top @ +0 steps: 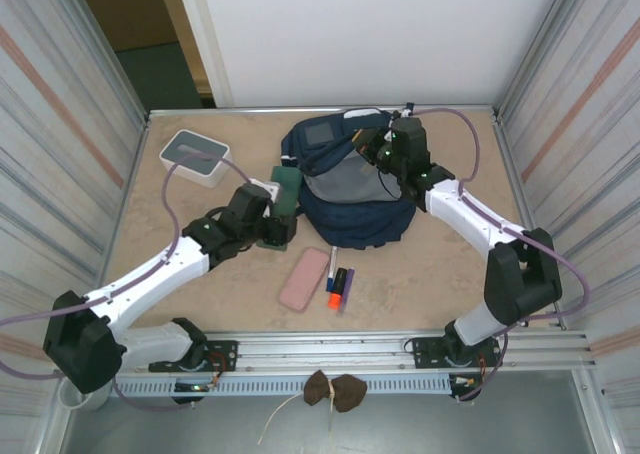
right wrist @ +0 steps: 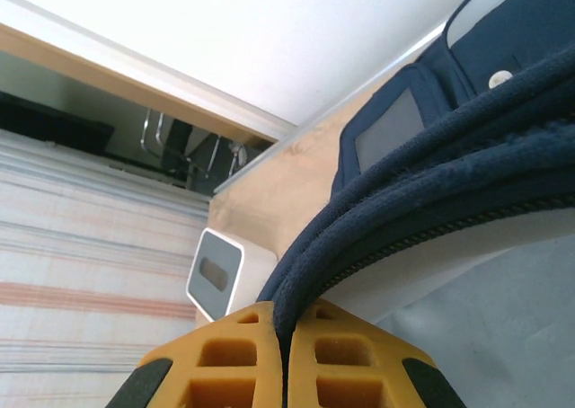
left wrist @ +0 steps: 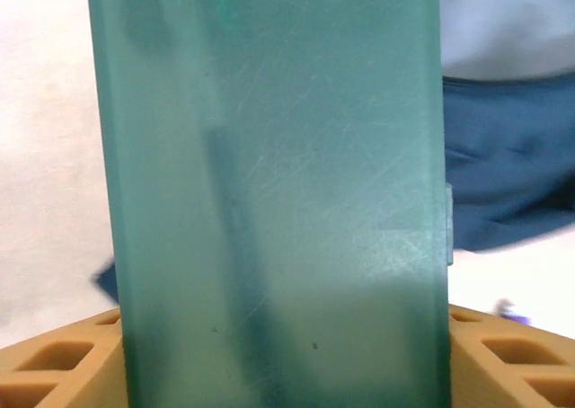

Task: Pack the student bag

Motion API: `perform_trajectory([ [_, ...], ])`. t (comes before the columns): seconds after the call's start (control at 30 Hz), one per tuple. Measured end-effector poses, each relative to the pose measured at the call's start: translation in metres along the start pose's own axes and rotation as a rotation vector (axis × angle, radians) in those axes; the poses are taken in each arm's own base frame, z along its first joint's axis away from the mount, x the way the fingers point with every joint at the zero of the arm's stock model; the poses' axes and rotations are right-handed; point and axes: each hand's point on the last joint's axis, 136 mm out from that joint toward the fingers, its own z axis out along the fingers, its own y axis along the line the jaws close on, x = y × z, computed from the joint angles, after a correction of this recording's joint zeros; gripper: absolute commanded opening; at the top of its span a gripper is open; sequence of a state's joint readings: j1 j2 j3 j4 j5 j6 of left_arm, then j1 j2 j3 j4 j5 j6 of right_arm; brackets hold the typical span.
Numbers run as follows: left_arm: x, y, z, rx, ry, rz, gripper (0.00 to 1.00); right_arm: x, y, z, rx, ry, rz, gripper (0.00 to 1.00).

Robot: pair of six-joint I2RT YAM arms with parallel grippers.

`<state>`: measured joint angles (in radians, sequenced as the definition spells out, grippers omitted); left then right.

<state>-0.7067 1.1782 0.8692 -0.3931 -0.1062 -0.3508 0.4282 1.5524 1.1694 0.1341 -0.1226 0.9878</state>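
I see the student bag in the far middle of the table, my right gripper closed tight on its navy rim, and my left gripper clamping 1 green case just beside the bag.

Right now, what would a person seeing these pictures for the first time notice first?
The navy student bag lies in the middle, its open rim pinched by the right gripper. At its left side, the left gripper holds a green translucent case. A pink case and markers lie on the table in front of it.
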Motion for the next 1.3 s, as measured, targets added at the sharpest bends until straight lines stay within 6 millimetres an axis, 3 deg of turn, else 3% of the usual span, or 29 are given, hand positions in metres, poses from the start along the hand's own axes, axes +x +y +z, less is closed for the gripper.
perform_trajectory([
  [0.23,0.004,-0.069,0.019,0.175,0.074,0.07,0.52,-0.004,0.005,0.013,-0.005,0.003,0.026,0.0],
  [0.47,-0.015,-0.088,0.052,0.195,0.097,0.066,0.54,-0.006,0.014,0.013,-0.025,0.011,0.035,0.0],
  [0.6,-0.036,-0.085,0.069,0.196,0.094,0.028,0.55,-0.005,0.017,0.012,-0.037,0.026,0.047,0.0],
  [0.8,-0.069,-0.057,0.106,0.166,0.105,-0.072,0.62,-0.002,0.02,0.012,-0.053,0.05,0.05,0.0],
  [1.1,-0.081,-0.044,0.142,0.182,0.165,-0.131,0.67,-0.004,0.017,0.01,-0.076,0.097,0.081,0.0],
  [1.3,-0.095,-0.039,0.152,0.17,0.132,-0.179,0.83,-0.005,0.013,0.011,-0.078,0.113,0.099,0.0],
])
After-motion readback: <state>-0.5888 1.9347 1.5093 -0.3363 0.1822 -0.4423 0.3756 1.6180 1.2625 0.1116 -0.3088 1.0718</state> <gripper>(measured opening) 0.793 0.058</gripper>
